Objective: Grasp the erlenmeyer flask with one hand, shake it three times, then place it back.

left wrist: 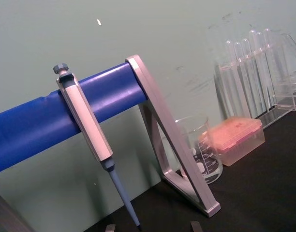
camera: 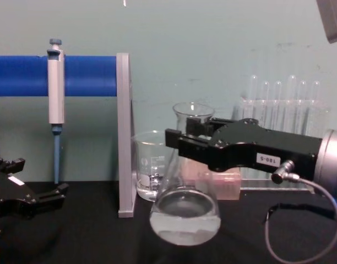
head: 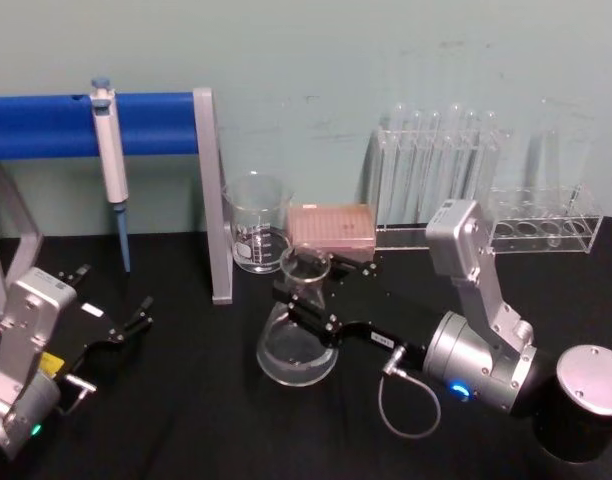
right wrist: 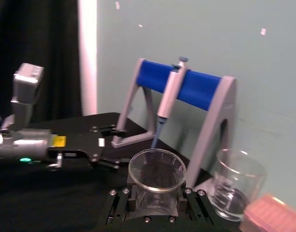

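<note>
Your right gripper (head: pixel 302 302) clamps the erlenmeyer flask (camera: pixel 185 212) at its neck, long axis vertical, mouth up; left gripper (head: pixel 136 322) sits parked, fingers spread.

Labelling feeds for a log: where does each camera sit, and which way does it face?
Head: high up, looking down on the table; left gripper open, right gripper around the neck of the flask.
Chest: low, facing forward across the table; both grippers side-on.
Left wrist: behind the left gripper, facing pipette and beaker; own fingertips just showing.
Right wrist: behind the right gripper, looking over its fingers and the flask's mouth; left gripper beyond.
Both wrist views share the pipette and beaker.
</note>
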